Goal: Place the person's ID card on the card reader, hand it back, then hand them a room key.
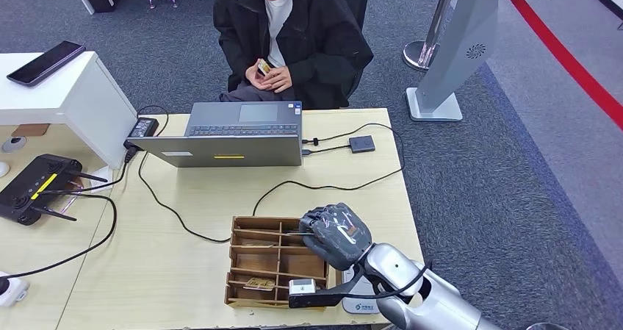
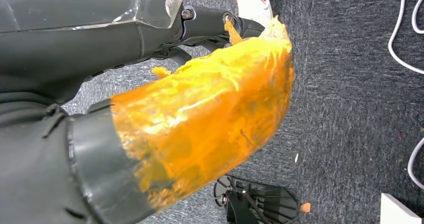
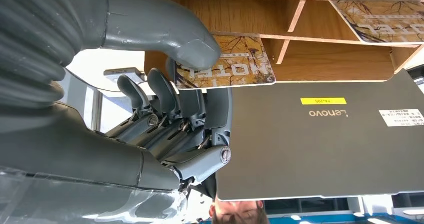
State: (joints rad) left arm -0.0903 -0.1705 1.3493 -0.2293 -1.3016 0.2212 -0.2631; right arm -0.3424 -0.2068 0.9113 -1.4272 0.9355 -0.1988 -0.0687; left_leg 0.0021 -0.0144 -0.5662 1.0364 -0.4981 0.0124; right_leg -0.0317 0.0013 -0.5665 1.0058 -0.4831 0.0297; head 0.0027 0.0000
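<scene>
Desk layout — tray near, laptop behind it, person beyond.

On the surface (image 1: 184, 271) a divided tray (image 1: 253, 262) sits at the near edge with the right hand (image 1: 336, 234) over its right side, thumb and fingers (image 3: 165, 94) pinching a room key (image 3: 227, 64). The laptop (image 1: 235, 134) stands behind the tray, the card reader (image 1: 361, 144) to its right, a router (image 1: 33, 189) far left. The person (image 1: 294, 36) sits behind the laptop, holding a card (image 1: 264, 67).

You see the room key (image 3: 227, 64), a card printed with bare branches and "HOTEL", pinched between thumb and fingers of the right hand (image 3: 170, 84) over the wooden tray (image 1: 242, 260). The person holds the ID card (image 1: 263, 67) low, near the lap. The card reader (image 1: 361, 144) lies flat on the bench.
</scene>
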